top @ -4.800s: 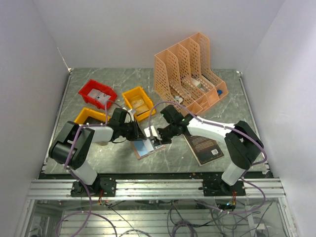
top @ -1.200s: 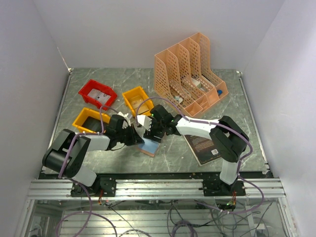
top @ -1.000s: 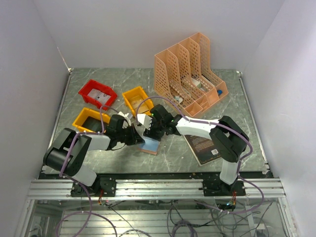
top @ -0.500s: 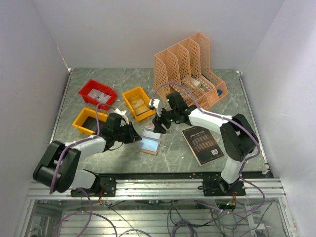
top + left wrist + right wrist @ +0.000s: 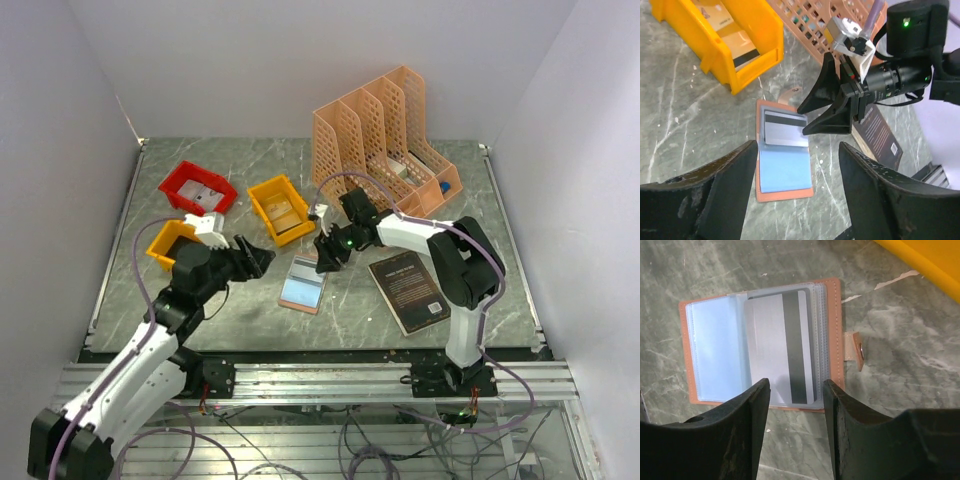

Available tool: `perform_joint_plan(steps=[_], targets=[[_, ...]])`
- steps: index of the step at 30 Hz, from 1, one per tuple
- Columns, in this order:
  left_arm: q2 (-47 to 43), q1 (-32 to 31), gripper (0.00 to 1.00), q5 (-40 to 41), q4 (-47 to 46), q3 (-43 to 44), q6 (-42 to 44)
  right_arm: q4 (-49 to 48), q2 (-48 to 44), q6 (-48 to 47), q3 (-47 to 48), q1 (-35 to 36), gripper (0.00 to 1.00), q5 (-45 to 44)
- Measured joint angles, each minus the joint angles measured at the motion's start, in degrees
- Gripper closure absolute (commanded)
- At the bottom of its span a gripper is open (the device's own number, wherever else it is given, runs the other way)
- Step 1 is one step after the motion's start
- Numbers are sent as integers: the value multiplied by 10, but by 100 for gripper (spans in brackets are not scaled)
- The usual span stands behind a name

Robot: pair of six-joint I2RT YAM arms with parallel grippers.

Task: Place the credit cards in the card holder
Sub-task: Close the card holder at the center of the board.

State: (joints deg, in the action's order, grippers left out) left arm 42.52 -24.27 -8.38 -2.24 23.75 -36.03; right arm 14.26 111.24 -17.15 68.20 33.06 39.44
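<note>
The card holder (image 5: 715,350) lies open and flat on the table, straight below the right gripper (image 5: 795,435). That gripper's jaws stand partly apart with nothing between them. A grey card (image 5: 770,350) with a dark stripe lies on the leaf nearer the holder's snap tab; whether it sits inside a sleeve I cannot tell. Seen from the left gripper (image 5: 795,200), the holder is just ahead of its fingers. Those jaws are spread wide and hold nothing.
</note>
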Motion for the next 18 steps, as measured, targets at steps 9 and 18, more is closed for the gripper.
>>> perform_joint_plan(steps=[9,18], targets=[[-19,0,59,-3,12,-55,-50,32,23,-11,30,-1,61,-3],[-11,-6,66,-80,17,-125,-123,47,23,-23,31,-10,65,-1]])
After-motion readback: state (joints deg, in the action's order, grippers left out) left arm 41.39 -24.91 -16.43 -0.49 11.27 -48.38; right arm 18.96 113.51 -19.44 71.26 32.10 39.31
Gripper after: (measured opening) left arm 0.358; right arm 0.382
